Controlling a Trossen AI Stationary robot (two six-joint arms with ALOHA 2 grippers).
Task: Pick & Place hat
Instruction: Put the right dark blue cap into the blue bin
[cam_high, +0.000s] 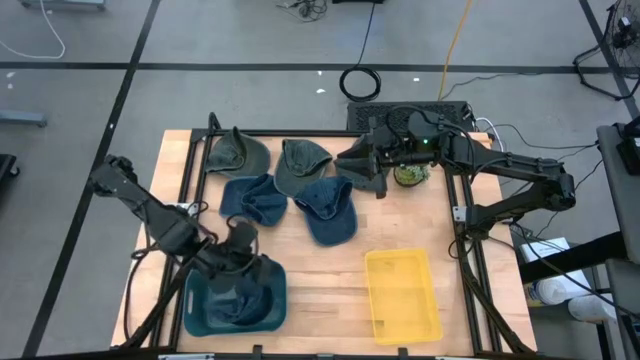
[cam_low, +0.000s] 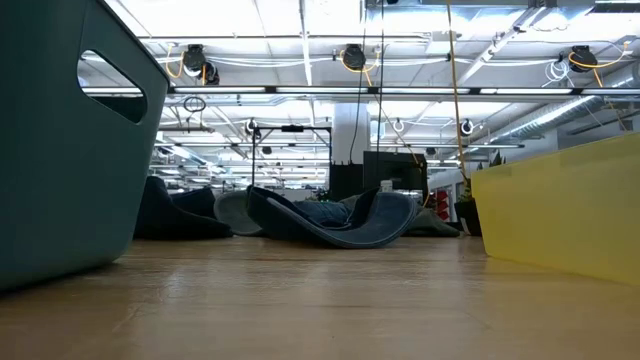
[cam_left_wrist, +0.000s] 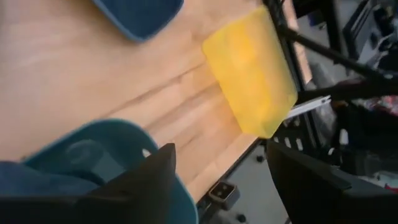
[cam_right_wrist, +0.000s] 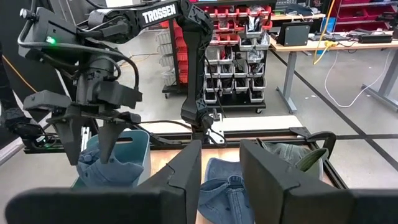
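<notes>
From overhead, your left gripper (cam_high: 238, 262) hangs over the teal bin (cam_high: 200, 312) at the table's (cam_high: 300, 270) near-left corner, with a blue hat (cam_high: 245, 305) lying inside the bin beneath it. Five more hats lie across the far half of the table: an olive cap (cam_high: 238, 153) at far left, a second green cap (cam_high: 298, 163) beside it, a third to the right of that, a blue denim cap (cam_high: 254, 198) in front of those, and another blue cap (cam_high: 330, 210) toward the middle. The yellow tray (cam_high: 402, 295) sits near-right, well apart from the bin. Your right gripper (cam_high: 352, 163) waits at the far edge, above the third green cap.

At table height you see the teal bin wall (cam_low: 60, 160) at the left, the yellow tray (cam_low: 560, 215) at the right, and a blue cap (cam_low: 335, 220) lying upturned between them farther back.

Through the left wrist camera, its two dark fingers (cam_left_wrist: 143, 186) stand apart over the bin rim (cam_left_wrist: 102, 134), with blue cloth (cam_left_wrist: 28, 177) at the corner; nothing is clamped between them. The yellow tray (cam_left_wrist: 252, 74) lies beyond.

Through the right wrist camera, its own fingers (cam_right_wrist: 180, 180) are spread with nothing held. Across the table you see the left gripper (cam_right_wrist: 93, 134), fingers parted, just above the blue hat (cam_right_wrist: 109, 169) in the bin (cam_right_wrist: 140, 146).
</notes>
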